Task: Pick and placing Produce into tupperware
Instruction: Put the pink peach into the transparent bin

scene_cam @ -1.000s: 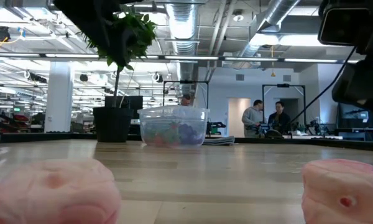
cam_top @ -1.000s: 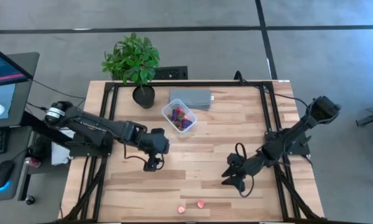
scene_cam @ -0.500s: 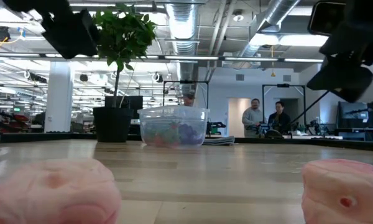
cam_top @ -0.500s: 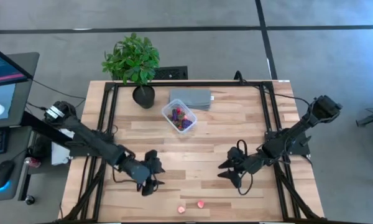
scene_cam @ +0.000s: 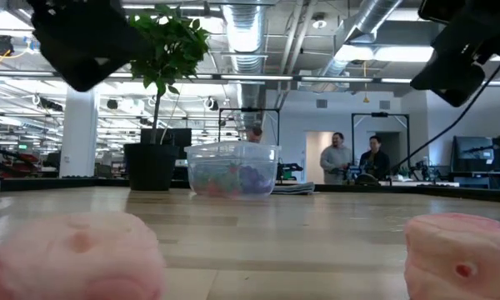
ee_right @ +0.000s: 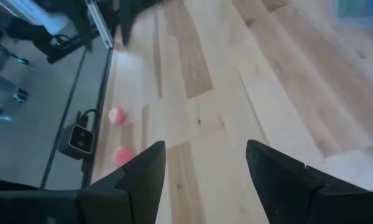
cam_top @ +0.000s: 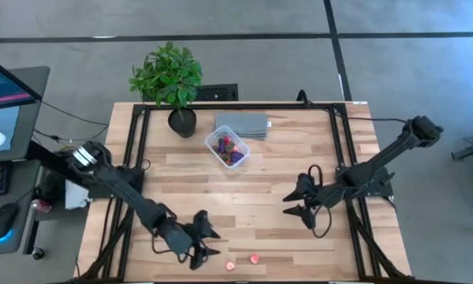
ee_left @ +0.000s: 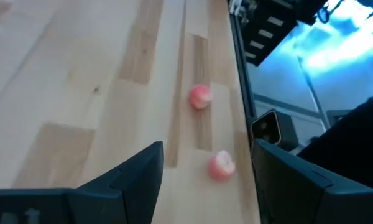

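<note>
High view: the left hand (cam_top: 199, 246) hovers open over the counter (cam_top: 260, 181), two pale pink produce pieces (cam_top: 242, 261) just beside it. The right hand (cam_top: 299, 203) (also open, holding nothing) hangs well apart from them. The tupperware (cam_top: 227, 147) sits beyond both hands.

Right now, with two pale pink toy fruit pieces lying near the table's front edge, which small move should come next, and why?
Probably lower the open left gripper onto the nearer pale pink toy fruit piece. It hangs just beside both pieces, empty, while the clear plastic box already holds the other fruit. The right gripper waits farther off.
</note>
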`<move>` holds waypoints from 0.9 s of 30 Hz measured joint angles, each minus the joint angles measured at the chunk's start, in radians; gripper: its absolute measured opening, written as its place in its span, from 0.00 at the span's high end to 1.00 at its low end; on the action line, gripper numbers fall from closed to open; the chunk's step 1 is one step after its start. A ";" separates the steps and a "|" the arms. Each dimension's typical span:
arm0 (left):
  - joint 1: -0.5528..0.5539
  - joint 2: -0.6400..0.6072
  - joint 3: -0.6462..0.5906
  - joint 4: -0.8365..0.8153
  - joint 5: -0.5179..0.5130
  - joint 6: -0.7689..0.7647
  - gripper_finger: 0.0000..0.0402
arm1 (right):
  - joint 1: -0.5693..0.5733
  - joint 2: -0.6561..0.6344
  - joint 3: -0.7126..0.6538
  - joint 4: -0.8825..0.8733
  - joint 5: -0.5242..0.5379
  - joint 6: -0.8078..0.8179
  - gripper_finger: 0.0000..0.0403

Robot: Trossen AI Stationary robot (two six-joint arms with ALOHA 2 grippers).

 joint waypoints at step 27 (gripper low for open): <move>0.031 0.412 0.522 -0.477 0.215 0.230 0.41 | 0.015 -0.237 0.000 -0.197 0.084 -0.079 0.38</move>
